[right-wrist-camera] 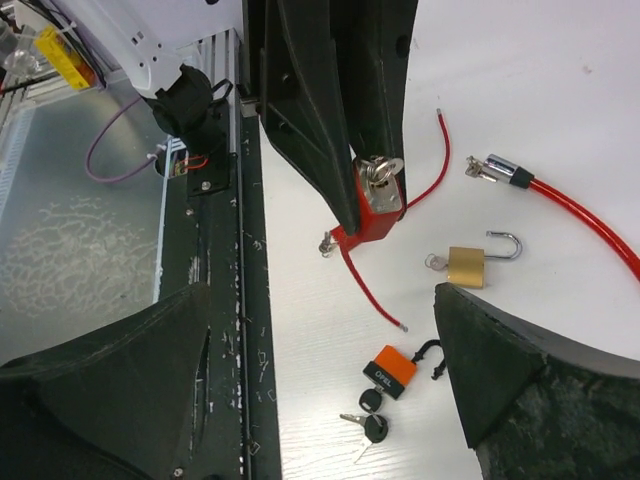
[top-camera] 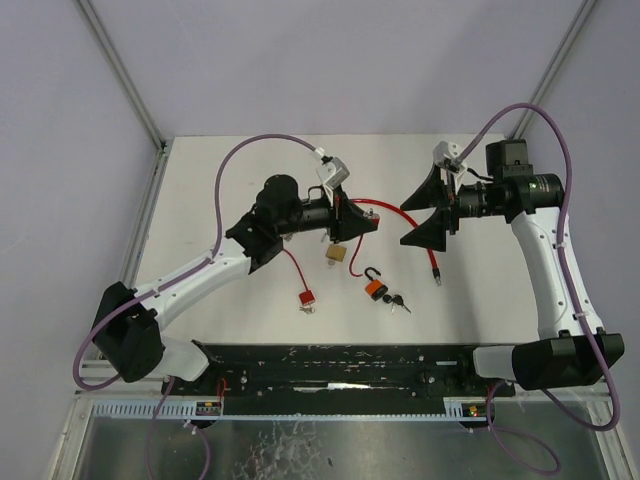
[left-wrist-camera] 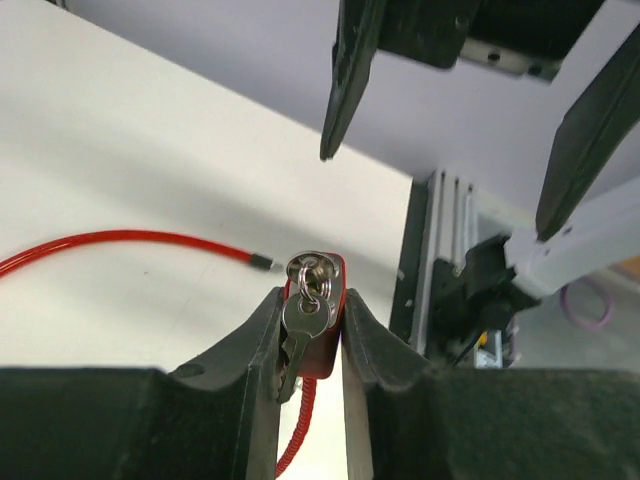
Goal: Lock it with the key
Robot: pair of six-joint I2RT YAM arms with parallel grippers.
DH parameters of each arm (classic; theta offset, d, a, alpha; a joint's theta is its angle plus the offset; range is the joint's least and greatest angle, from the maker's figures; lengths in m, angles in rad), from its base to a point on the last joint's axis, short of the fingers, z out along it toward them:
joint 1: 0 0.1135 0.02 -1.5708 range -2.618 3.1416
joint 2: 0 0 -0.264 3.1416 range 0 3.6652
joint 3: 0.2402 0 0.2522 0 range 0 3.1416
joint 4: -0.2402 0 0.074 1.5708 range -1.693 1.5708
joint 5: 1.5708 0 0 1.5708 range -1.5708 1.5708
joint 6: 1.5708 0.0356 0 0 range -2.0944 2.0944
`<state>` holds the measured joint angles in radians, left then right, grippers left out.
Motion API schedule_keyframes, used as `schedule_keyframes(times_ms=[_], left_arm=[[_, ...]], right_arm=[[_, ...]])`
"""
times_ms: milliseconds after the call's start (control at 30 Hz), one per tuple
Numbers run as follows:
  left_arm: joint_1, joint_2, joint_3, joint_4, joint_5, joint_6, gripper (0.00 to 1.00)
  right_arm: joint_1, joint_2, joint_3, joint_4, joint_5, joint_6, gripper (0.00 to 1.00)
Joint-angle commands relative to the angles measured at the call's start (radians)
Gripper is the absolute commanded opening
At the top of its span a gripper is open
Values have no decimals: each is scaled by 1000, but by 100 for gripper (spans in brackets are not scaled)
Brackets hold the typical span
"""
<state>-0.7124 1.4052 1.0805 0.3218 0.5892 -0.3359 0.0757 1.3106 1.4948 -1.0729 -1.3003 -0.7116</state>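
Observation:
My left gripper [top-camera: 360, 225] is shut on a red lock [left-wrist-camera: 322, 350] held above the table, its jaws squeezing the body from both sides. A key [right-wrist-camera: 380, 171] sits in the lock's keyhole, and a spare key [left-wrist-camera: 304, 322] hangs from its ring. A red cable drops below the lock. The cable's metal end [left-wrist-camera: 262, 263] lies loose on the table close by. To the right of the lock, my right gripper [top-camera: 402, 225] hangs open and empty, its fingertips [left-wrist-camera: 327, 150] pointing at the lock with a gap between.
A brass padlock [top-camera: 335, 254] with open shackle lies under the held lock. An orange padlock [top-camera: 373, 289] with black keys [top-camera: 397, 301] lies nearer the front. A small red lock [top-camera: 306, 298] sits left of it. The black rail [top-camera: 340, 365] runs along the near edge.

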Motion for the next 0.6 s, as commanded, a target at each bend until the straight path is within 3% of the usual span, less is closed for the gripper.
schedule_keyframes(times_ms=[0, 200, 300, 567], left_arm=[[1, -1, 71, -206, 108, 293, 0], [-7, 7, 74, -254, 156, 388, 0], [-27, 17, 75, -265, 176, 421, 0], [-70, 27, 85, -342, 193, 513, 0]], right_arm=[[-5, 12, 35, -121, -69, -247, 100], [68, 50, 68, -324, -42, -683, 97], [140, 64, 59, -335, 33, -757, 90], [176, 91, 75, -365, 69, -857, 73]])
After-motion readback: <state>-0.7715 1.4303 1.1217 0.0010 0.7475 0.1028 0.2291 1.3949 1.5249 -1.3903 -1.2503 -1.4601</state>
